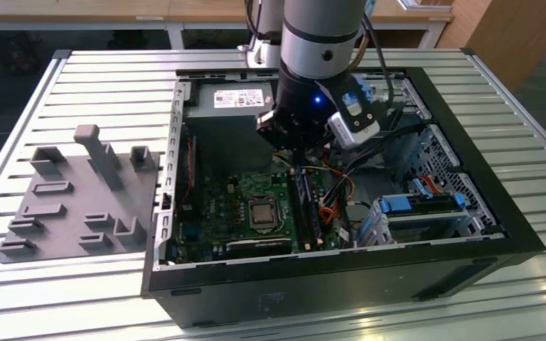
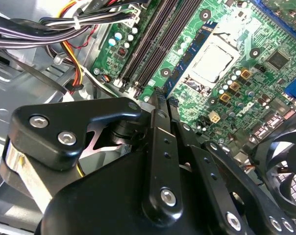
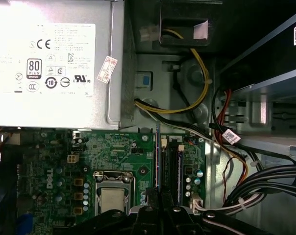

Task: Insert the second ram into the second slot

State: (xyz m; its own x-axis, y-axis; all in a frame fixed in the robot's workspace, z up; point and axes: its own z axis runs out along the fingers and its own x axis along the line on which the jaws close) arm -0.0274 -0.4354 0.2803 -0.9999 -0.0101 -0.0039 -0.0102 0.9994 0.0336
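My gripper [image 1: 296,158] reaches down into the open computer case [image 1: 500,234], over the green motherboard [image 1: 221,206]. In the first wrist view a thin blue board edge, the second ram [image 3: 157,156], runs out from between the fingers of the gripper [image 3: 160,198]. It lies parallel to the black slots [image 3: 172,166] and just to one side of them. In the second wrist view the gripper [image 2: 160,96] has its fingers pressed close together, a short way from the end of the slots [image 2: 150,46]. I cannot tell how high the ram sits above the slots.
The silver power supply [image 3: 50,63] lies beyond the slots. The processor socket [image 3: 111,198] sits beside them. Bundled cables [image 3: 251,183] crowd the other side, and a fan [image 2: 285,156] is close to the gripper body. A grey parts fixture [image 1: 74,199] stands on the exterior view's left, and blue drive brackets [image 1: 425,206] on its right.
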